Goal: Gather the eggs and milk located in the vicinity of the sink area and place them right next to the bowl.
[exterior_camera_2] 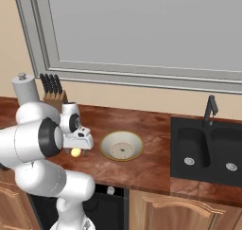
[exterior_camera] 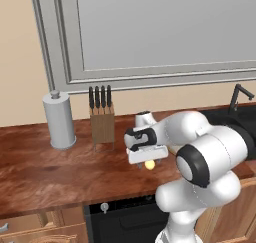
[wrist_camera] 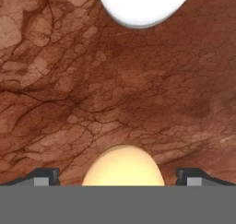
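white egg (wrist_camera: 143,4) cropped (top edge), sink (exterior_camera: 245,118) half-hidden

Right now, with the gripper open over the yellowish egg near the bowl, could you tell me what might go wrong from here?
1. The yellowish egg lies loose on the counter between the open gripper tips; a nudge could roll it.
2. The white egg lies just ahead in the hand view, so moving forward might bump it.
3. The bowl is close beside the hand, so a sideways swing may strike its rim.
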